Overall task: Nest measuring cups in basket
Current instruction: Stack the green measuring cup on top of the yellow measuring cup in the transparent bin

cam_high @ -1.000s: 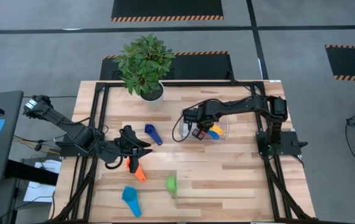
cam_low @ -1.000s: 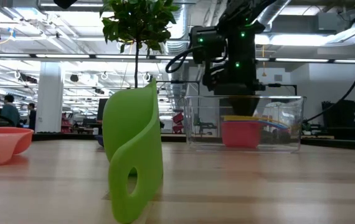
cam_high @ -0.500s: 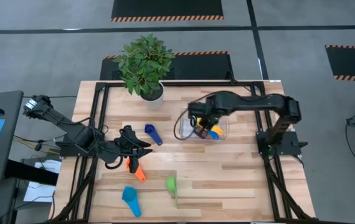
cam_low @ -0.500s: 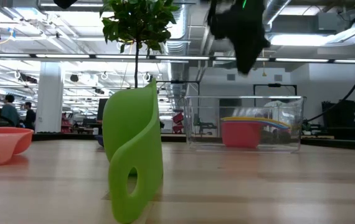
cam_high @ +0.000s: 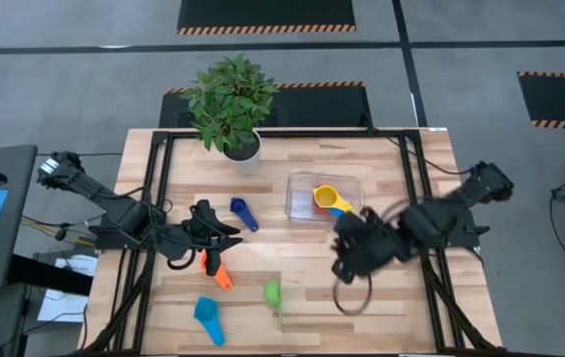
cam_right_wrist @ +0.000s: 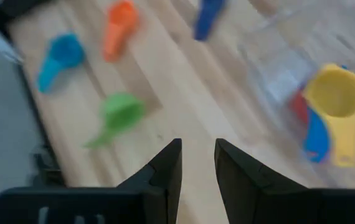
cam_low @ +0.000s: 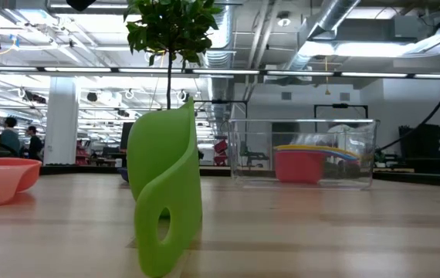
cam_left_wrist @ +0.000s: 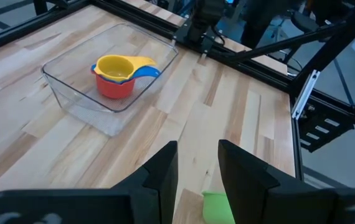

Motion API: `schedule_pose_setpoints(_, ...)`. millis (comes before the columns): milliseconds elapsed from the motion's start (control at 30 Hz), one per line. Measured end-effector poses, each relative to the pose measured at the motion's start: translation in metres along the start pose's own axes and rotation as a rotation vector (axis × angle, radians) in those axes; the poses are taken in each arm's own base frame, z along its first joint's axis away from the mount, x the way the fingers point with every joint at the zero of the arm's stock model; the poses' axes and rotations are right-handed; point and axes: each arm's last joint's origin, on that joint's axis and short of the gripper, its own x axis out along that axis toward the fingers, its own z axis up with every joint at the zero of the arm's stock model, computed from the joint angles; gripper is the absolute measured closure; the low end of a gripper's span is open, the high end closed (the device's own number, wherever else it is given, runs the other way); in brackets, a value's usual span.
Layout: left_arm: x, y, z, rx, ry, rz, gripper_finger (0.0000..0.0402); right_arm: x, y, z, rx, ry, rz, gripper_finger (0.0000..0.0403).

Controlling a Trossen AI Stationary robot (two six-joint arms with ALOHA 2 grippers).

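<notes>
The clear basket (cam_high: 324, 198) stands right of the table's centre and holds a nested stack: a yellow cup (cam_left_wrist: 116, 67) on top, sitting in a blue cup that sits in a red cup (cam_low: 299, 165). A dark blue cup (cam_high: 243, 212), an orange cup (cam_high: 218, 270), a light blue cup (cam_high: 208, 317) and a green cup (cam_high: 274, 294) lie on the wood to its left and near side. The green cup (cam_low: 166, 202) stands on its edge. My right gripper (cam_high: 348, 256) hovers open on the near side of the basket. My left gripper (cam_high: 229, 232) waits open by the dark blue cup.
A potted plant in a white pot (cam_high: 239, 149) stands at the far edge, left of the basket. A black cable loop (cam_high: 352, 296) hangs under the right arm. Bare wood lies between the basket and the table's near and right edges (cam_high: 401, 307).
My right gripper has risen out of the basket and swung away toward the table's near edge, leaving the low view. The yellow cup stays behind in the basket, on top of the stack.
</notes>
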Motion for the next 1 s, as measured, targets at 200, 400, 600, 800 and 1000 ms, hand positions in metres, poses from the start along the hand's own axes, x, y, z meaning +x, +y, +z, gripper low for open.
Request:
schedule_pose_setpoints(200,0.0,0.0,0.0,0.0,0.007,-0.008,0.0299,0.016,0.039,-0.027,0.04,-0.08,0.046,0.0284)
schedule_pose_setpoints(400,0.0,-0.001,-0.002,-0.026,0.052,-0.05,0.0299,0.076,0.073,-0.035,0.012,0.012,0.135,0.0285)
schedule_pose_setpoints(600,0.0,-0.002,-0.002,-0.043,0.064,-0.06,0.0299,0.13,0.083,-0.039,-0.037,0.078,0.147,0.0285)
schedule_pose_setpoints(800,0.0,-0.002,-0.003,-0.081,0.096,-0.088,0.0299,0.149,0.092,-0.048,-0.008,0.077,0.165,0.0281)
schedule_pose_setpoints(1000,0.0,-0.003,-0.004,-0.077,0.116,-0.11,0.0299,0.153,0.112,-0.05,0.087,-0.015,0.282,0.0255)
